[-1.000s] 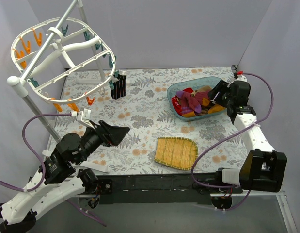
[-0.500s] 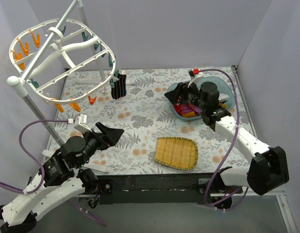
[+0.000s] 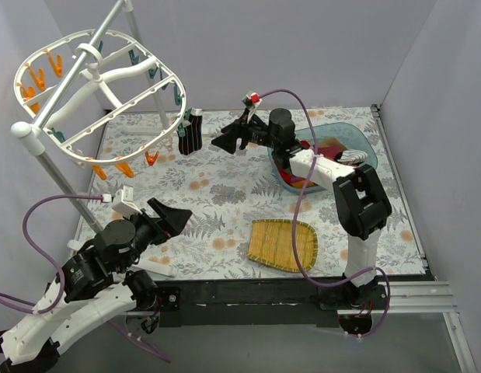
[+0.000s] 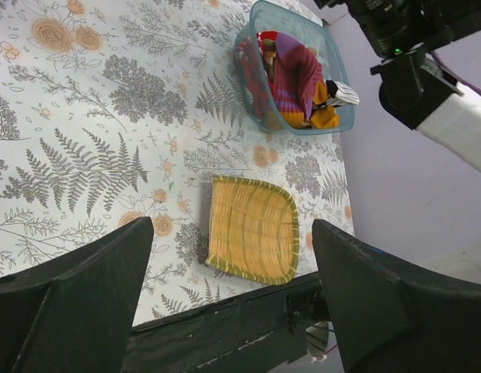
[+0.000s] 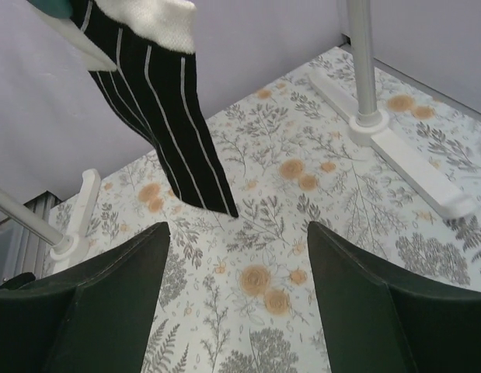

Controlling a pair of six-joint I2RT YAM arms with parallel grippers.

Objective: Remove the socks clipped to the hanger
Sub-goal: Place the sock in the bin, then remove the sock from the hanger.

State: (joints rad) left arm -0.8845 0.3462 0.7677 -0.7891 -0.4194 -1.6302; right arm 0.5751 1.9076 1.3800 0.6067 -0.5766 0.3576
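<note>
A black-and-white striped sock (image 3: 191, 134) is hanging from the rim of the hanger (image 3: 120, 78), dangling above the floral table (image 3: 224, 186). The right gripper (image 3: 227, 138) is hovering just beside that sock, on the side away from the hanger, its jaws spread wide and gripping nothing. The left gripper (image 3: 178, 214) is sitting below the hanger's near edge, equally wide and empty. The other socks (image 3: 314, 159) are lying in a teal basket (image 3: 357, 140), well apart from the hanger.

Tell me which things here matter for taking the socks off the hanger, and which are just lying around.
Part of the job: the hanger; the striped sock clipped to it; the socks piled in the blue basket.
Just lying about: the woven tray; the pole stand.
</note>
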